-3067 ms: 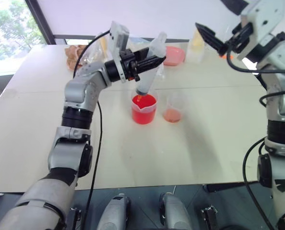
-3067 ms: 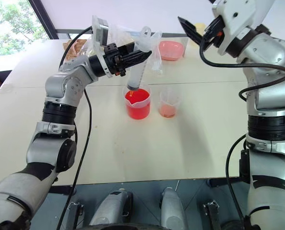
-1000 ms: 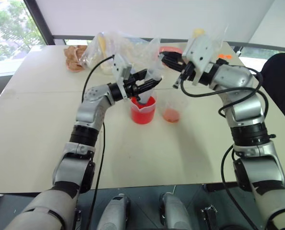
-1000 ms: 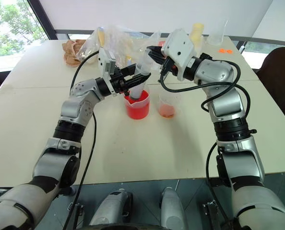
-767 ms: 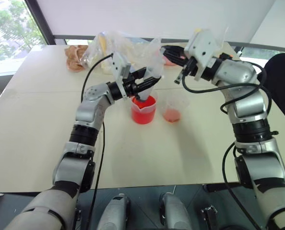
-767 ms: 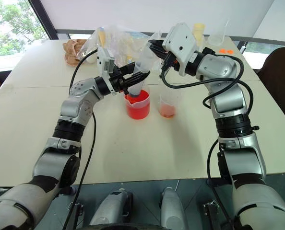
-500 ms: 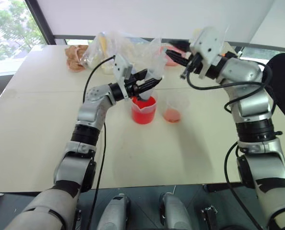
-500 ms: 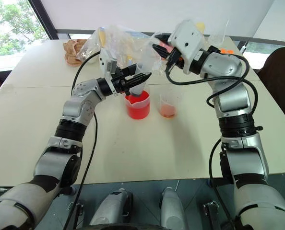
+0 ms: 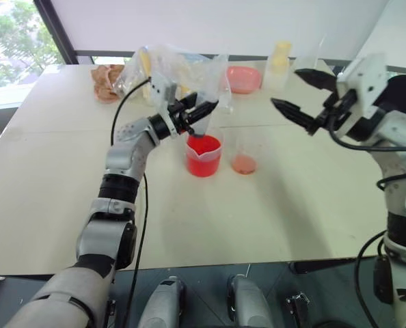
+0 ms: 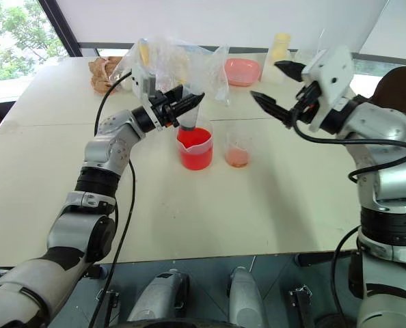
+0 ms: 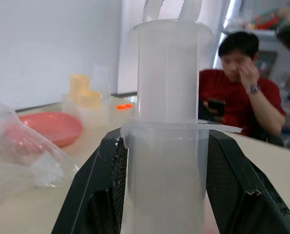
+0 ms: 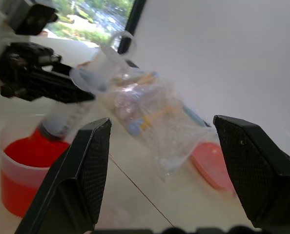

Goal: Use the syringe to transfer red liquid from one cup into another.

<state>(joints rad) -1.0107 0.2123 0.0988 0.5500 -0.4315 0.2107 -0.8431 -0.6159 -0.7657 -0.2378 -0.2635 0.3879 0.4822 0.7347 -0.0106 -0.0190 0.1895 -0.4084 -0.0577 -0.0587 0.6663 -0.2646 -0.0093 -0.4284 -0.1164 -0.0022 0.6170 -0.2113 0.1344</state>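
Two cups: red beaker (image 9: 204,156), small cup (image 9: 245,154). One syringe (image 11: 167,146), pinched by left gripper (image 9: 197,112); right gripper (image 9: 303,97) spread wide. Left wrist view adds a seated person (image 11: 242,92).

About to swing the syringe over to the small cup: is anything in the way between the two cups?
Nothing visible. The syringe, held by the left tool, hangs tip-down over the red cup. The small cup stands just beside it, with bare table between. The open right tool is off to the side, clear of that path.

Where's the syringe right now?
In the head views the syringe is held in the left gripper, tilted, tip down over the red-filled cup, left of the smaller cup.
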